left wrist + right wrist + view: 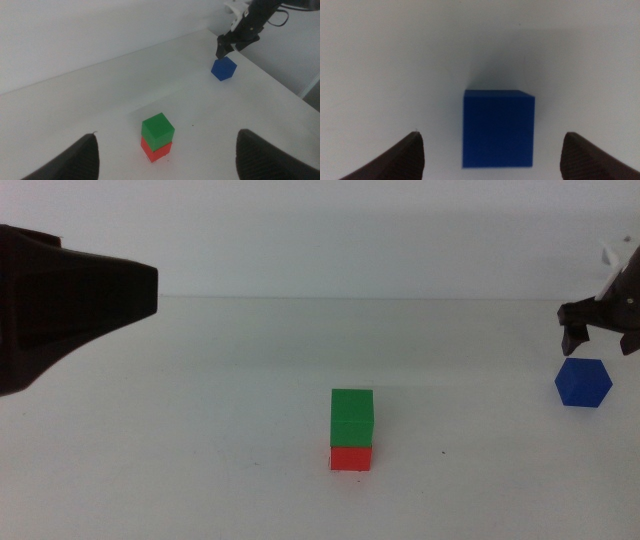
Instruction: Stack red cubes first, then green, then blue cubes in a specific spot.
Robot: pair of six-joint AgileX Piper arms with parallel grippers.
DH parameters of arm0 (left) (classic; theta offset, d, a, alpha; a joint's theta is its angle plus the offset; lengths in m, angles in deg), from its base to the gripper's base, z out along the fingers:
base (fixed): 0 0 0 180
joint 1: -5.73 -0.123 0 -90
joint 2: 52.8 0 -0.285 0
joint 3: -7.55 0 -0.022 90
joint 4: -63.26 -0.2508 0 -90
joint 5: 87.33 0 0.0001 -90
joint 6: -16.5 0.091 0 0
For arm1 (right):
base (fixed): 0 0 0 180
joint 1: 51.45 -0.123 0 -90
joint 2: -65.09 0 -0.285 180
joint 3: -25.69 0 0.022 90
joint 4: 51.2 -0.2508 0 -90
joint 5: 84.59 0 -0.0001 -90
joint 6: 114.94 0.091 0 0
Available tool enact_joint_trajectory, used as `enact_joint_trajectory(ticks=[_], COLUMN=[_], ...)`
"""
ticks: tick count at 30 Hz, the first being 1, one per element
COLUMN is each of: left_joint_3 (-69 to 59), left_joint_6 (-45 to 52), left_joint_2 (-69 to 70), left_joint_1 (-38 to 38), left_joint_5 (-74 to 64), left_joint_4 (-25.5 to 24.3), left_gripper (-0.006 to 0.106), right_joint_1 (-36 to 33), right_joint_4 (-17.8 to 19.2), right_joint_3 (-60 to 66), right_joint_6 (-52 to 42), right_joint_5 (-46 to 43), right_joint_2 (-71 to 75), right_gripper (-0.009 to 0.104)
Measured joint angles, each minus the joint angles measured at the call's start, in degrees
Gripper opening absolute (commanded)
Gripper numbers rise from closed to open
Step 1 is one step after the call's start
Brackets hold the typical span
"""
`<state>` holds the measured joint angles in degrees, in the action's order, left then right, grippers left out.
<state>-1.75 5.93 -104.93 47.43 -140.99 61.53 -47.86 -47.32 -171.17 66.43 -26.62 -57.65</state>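
You are looking at a plain white bench (200,440) with three small cubes on it. Near the middle, the green cube (352,418) sits squarely on top of the red cube (351,458), forming a two-high stack; only the lower part of the red one shows beneath the green in the middle view.

Well apart from the stack, toward the right side of the bench, the blue cube (583,383) rests alone on the surface, turned so one corner faces the middle camera. Your right end effector (600,338) hangs just above it, not touching; its arm is cut off by the picture's right edge, so only the dark tips and a bit of white fitting show. In the right wrist view the blue cube (498,128) lies centred between the two dark jaws, which stand wide apart at either side with bare bench between each jaw and the cube (released, holding nothing). The cube's lower edge nearly reaches the frame's bottom.

Your left end effector (70,305) is a large, dark, blurred shape entering from the left, raised off the bench and away from the stack; much of it is cut off by the frame edge. The left wrist view shows its jaws spread wide and empty, with the green cube (158,131) on the red cube (156,150) between them farther off, and the blue cube (223,68) beyond under the right end effector (226,46).
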Motion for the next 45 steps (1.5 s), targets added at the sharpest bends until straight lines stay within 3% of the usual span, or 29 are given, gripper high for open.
enact_joint_trajectory(ticks=[9,12,13,15,17,18,21,24,29,37,45], left_joint_3=[0.0,0.0,0.0,0.0,0.0,0.0,0.0,0.0,0.0,0.0,0.0], left_joint_6=[0.0,0.0,0.0,0.0,0.0,0.0,0.0,0.0,0.0,0.0,0.0], left_joint_2=[0.0,0.0,0.0,0.0,0.0,0.0,0.0,0.0,0.0,0.0,0.0], left_joint_1=[0.0,0.0,0.0,0.0,0.0,0.0,0.0,0.0,0.0,0.0,0.0], left_joint_5=[0.0,0.0,0.0,0.0,0.0,0.0,0.0,0.0,0.0,0.0,0.0], left_joint_4=[-0.1,-0.1,-0.1,-0.1,-0.1,-0.1,-0.1,-0.1,-0.1,-0.1,-0.1], left_gripper=[0.094,0.094,0.094,0.094,0.094,0.094,0.094,0.094,0.094,0.094,0.094], right_joint_1=[0.0,0.0,0.0,0.0,0.0,0.0,-0.7,-5.3,-23.5,-48.3,-51.5], right_joint_4=[0.8,0.9,0.9,1.1,1.3,1.3,2.0,4.8,11.2,11.5,13.4], right_joint_3=[-1.6,-1.6,-1.6,-1.6,-1.6,-1.7,-1.7,-1.3,-1.5,-1.5,-2.4], right_joint_6=[0.0,0.1,0.1,0.2,1.1,1.4,4.1,8.7,22.5,41.3,48.7], right_joint_5=[0.7,0.7,0.7,0.2,-0.5,-0.6,1.5,5.4,10.1,11.2,11.8], right_joint_2=[-5.2,-6.9,-7.5,-8.5,-9.1,-9.1,-7.2,-1.2,10.5,11.6,10.0], right_gripper=[0.087,0.081,0.074,0.049,0.008,-0.003,0.012,0.012,0.012,0.012,0.012])
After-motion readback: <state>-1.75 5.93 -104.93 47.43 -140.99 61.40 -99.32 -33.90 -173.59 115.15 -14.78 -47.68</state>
